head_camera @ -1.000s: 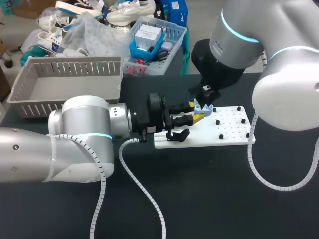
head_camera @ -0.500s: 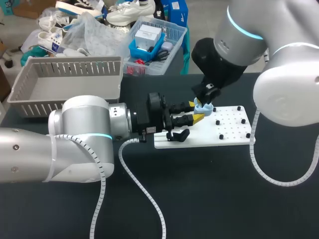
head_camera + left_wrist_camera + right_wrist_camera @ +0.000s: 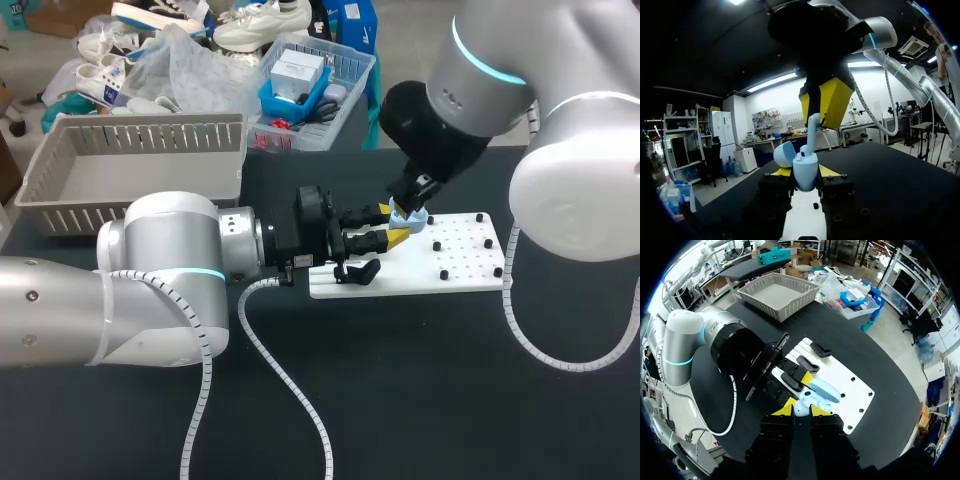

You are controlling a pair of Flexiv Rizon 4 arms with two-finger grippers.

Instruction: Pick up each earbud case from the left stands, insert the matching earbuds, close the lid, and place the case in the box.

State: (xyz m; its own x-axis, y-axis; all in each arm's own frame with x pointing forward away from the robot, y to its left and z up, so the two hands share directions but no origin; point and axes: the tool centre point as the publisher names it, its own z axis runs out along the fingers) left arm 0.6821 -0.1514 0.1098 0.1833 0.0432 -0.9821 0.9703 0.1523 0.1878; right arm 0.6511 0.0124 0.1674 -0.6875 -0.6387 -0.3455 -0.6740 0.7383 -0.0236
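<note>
At the far left of your head view sits the grey basket (image 3: 130,165), the box where the case must end up, well apart from the work. Moving right, your left arm lies low over the dark tabletop (image 3: 420,400). Its left claw (image 3: 392,224) is clamped on the pale blue earbud case (image 3: 405,216), one finger on either side, just above the middle of the white board (image 3: 465,275). An empty black stand (image 3: 362,270) lies on the board just below it.

The left wrist view shows the case upright with its lid (image 3: 785,153) swung open. From above comes your right claw (image 3: 817,117), fingers pinched together on an earbud (image 3: 811,132) whose lower end meets the mouth of the case.

You look to be mid-insertion. Next, seat the earbud straight down into its well before you let the right claw part. Keep the left grip firm, so the case doesn't tip. Whether a second earbud is already inside, I cannot tell.
</note>
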